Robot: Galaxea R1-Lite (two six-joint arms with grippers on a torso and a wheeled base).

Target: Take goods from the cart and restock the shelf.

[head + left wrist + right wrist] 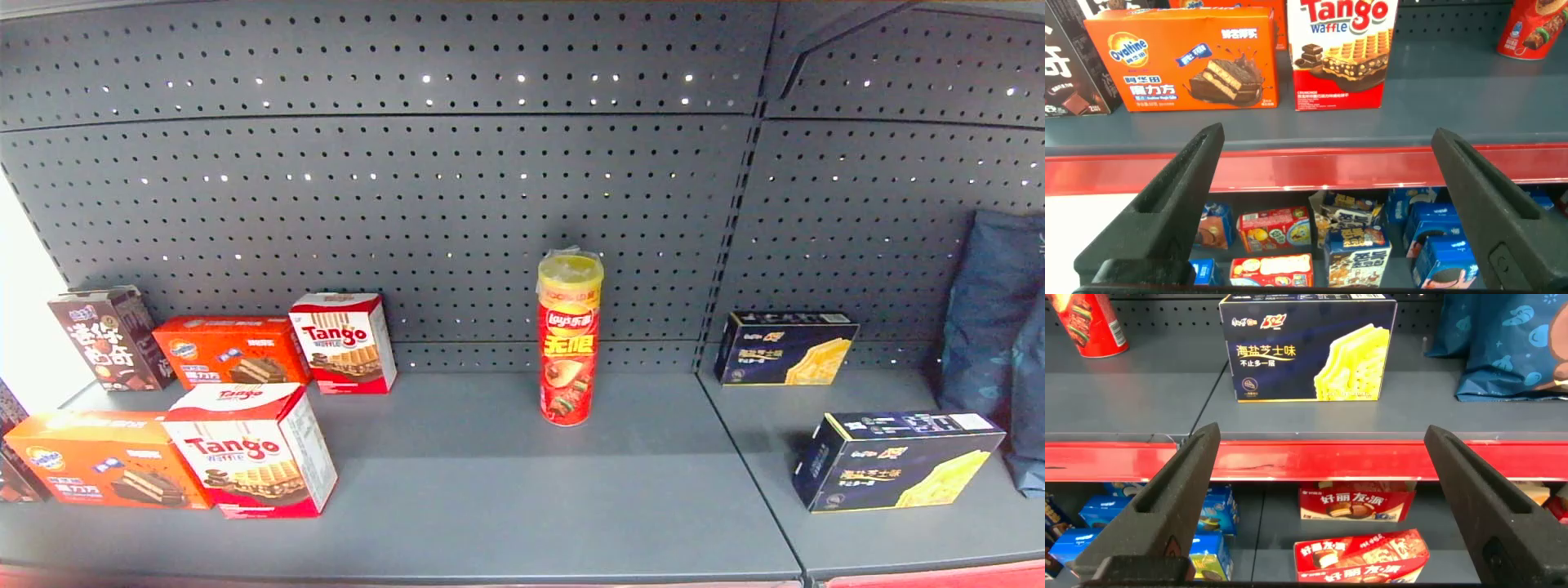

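A shop: pegboard-backed shelf (490, 457) stocked with snack boxes (253, 457).

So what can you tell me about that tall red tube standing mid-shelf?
The red tube is a snack can, red with yellow lettering and a yellow lid under a clear cap. It stands upright and alone on the grey shelf, near the perforated back panel. Only the shelf touches it.
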